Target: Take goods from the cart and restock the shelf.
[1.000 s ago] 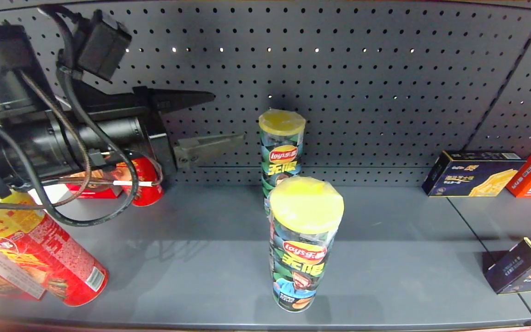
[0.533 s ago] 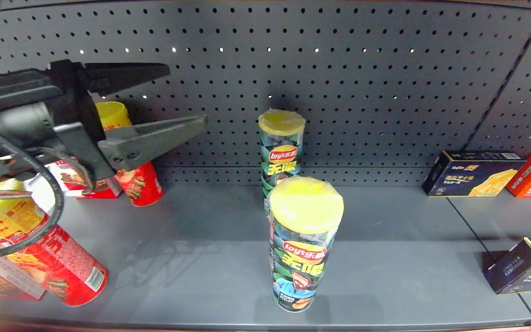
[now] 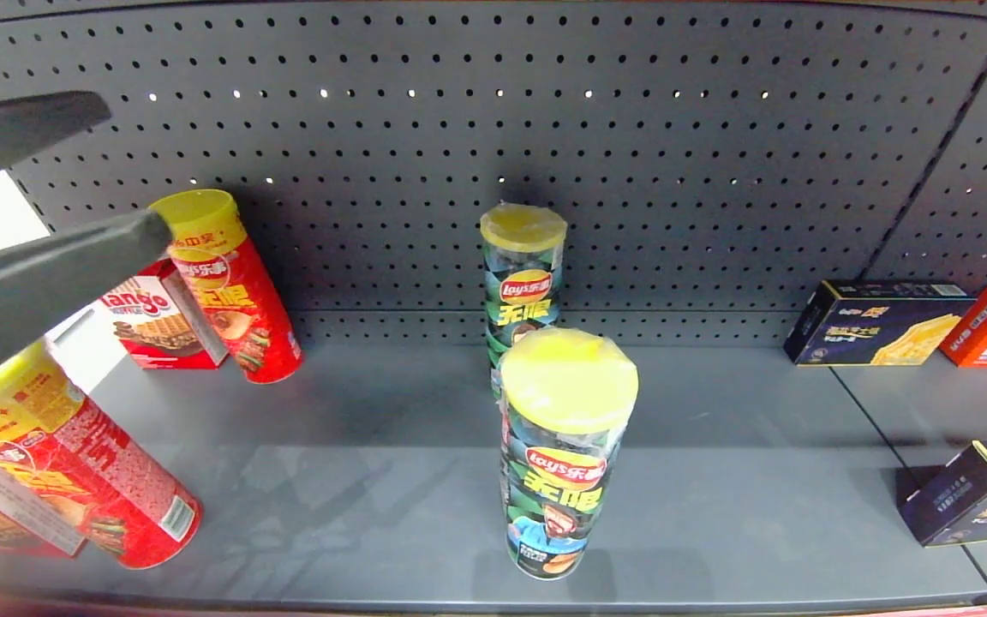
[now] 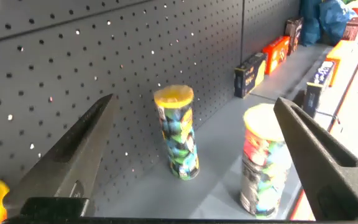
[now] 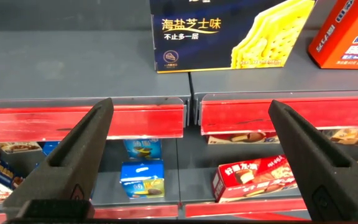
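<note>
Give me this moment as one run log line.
left end effector: open, empty, at left of shelf | right end effector: open, empty, facing lower shelves | front green can, rear green can: upright mid-shelf

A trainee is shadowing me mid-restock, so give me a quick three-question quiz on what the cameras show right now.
1. True or false: the two green-and-black cardboard crisp tubes with yellow lids, front and back, both stand upright on the grey metal shelf.
2. Pick one: the left gripper has its jaws A) open and empty, B) shut on a red tube, C) shut on a blue box.
3. What stands right beside the rear red cylindrical crisp tube with a yellow lid, on its left?
Key: 1 true. 2 A. 3 a red-and-white cardboard wafer box.
</note>
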### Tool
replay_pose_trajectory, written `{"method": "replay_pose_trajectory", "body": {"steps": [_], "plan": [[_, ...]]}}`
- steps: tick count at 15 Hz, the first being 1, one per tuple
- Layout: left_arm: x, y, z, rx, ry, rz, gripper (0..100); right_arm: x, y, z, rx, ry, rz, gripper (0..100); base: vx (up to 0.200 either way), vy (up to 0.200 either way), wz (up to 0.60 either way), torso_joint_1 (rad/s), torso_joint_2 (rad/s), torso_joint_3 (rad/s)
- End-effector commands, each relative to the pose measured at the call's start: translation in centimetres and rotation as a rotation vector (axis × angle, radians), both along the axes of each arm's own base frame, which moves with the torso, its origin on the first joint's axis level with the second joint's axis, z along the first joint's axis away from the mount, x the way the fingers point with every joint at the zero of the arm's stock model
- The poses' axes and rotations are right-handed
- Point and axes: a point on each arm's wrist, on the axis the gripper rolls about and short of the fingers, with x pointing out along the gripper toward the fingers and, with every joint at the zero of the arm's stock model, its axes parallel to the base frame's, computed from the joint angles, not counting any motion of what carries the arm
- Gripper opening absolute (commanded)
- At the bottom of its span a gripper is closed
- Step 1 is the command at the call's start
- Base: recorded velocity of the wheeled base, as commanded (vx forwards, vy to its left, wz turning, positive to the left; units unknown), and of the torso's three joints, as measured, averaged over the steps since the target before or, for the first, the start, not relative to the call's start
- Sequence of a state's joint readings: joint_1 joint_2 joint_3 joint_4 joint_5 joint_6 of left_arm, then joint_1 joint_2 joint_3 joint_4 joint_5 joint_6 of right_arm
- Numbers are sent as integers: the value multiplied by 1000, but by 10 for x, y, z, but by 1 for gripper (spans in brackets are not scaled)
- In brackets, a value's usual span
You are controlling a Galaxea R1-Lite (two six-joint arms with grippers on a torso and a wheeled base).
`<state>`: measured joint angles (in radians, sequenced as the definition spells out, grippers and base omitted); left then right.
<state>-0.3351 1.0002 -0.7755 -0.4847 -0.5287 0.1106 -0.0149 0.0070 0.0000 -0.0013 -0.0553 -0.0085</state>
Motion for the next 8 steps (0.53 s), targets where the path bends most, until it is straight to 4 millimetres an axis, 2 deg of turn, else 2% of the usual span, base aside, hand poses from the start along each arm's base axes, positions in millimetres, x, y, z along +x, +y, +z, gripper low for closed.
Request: {"method": "replay_pose_trajectory", "body": {"steps": [1, 4, 6, 7, 8], "plan": [[-42, 16, -11, -32, -56, 41, 100, 0, 0, 0, -1, 0, 0, 100, 0, 0, 0, 0, 0, 0], [-88, 32, -18, -42, -51, 69, 100, 0, 0, 0, -1, 0, 0, 100, 0, 0, 0, 0, 0, 0], [-132, 48, -30, -60, -53, 95, 100, 0, 0, 0, -1, 0, 0, 100, 0, 0, 0, 0, 0, 0], [-162, 59, -42, -84, -60, 132, 100, 0, 0, 0, -1, 0, 0, 100, 0, 0, 0, 0, 0, 0], [-184, 67, -57, -96, -60, 171, 100, 0, 0, 0, -1, 0, 0, 100, 0, 0, 0, 0, 0, 0]]}}
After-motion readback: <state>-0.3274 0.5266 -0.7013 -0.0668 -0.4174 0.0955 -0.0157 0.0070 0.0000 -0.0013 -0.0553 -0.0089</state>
